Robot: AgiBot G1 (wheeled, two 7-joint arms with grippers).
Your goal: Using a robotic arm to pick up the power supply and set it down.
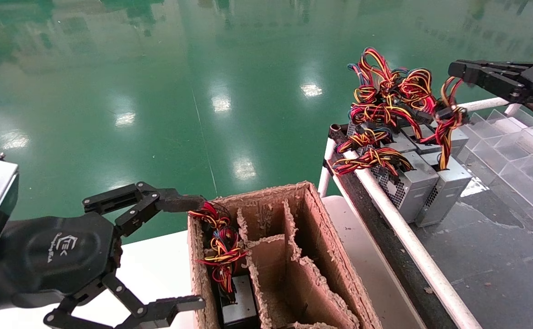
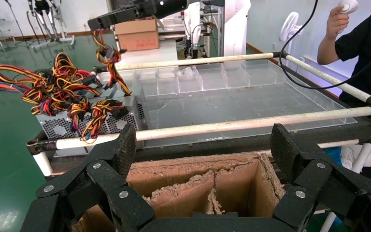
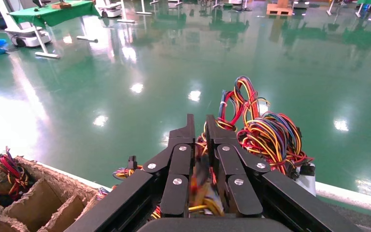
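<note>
Head view: right gripper [image 1: 458,73] is closed on a wire loom [image 1: 449,116] of a supply [image 1: 447,192] standing in the row on the rack [image 1: 408,242]. Let go of the loom and leave the supply standing among its neighbours.

Left wrist view: left gripper [image 2: 203,159] hangs wide open, empty, over the box [image 2: 198,183].

Right wrist view: fingers [image 3: 186,145] are nearly together with wires pinched between; the supply stands on the rack below them.

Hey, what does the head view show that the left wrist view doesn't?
Only the head view shows a power supply with its wires down in the cardboard box's left compartment, and the whole left pincer, open beside the box. Only the left wrist view shows a person holding a controller, and a closed carton behind. Both share the power supplies on the rack, the divided box, and the right pincer shut on a wire bundle.
</note>
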